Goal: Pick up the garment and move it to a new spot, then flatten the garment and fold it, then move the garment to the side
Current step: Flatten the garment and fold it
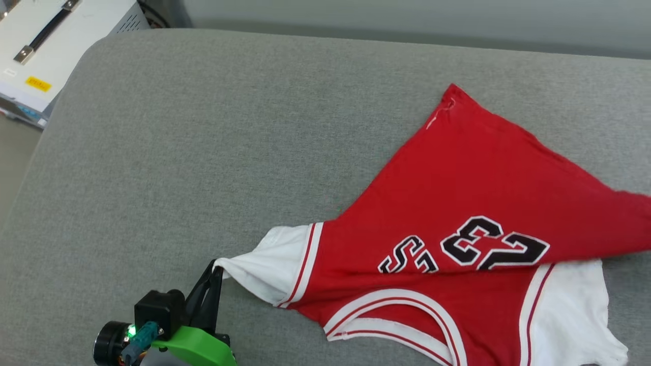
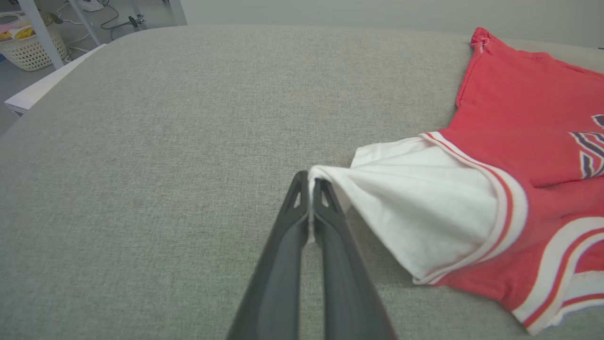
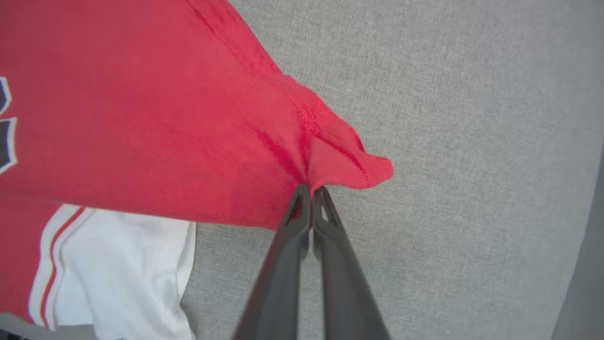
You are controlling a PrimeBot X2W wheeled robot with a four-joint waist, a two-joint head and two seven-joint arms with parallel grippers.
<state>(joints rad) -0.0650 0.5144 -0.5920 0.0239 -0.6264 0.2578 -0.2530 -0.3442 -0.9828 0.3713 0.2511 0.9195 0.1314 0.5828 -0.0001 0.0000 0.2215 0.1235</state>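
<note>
left end effector (image 1: 217, 267): clamped on the tip of the white sleeve (image 2: 424, 212), cloth nipped between the closed fingers, low over the bench (image 1: 203, 127) at our near left
right end effector (image 3: 310, 189): clamped on a red hem corner (image 3: 349, 165), with creases running out from the pinch
garment (image 1: 457, 203): on the right half of the bench, print up, collar toward us, the number upside down from our head
key relation: the garment lies wholly to the right of the left end effector and to the left of the right one, so we hold it strung between our two arms
long axis: collar near us and free hem corner far, slanting away to the right; the held hem corner is drawn off to the right of that line, so the body is skewed
nearer arm: the left for sleeve and collar, the right for the hem
overlap: the red body panel lies across the top of the other sleeve (image 1: 574, 305)
around: a white cabinet (image 1: 51, 46) off the bench's far left corner and a basket (image 2: 28, 47) on the floor, both well apart from the garment
in the way: only the garment's own overlap, as we judge
step: we judge this to be flattening; the next pull must go outward and away from us on the right
risk: the thin sleeve tip may slip from the left pinch
</note>
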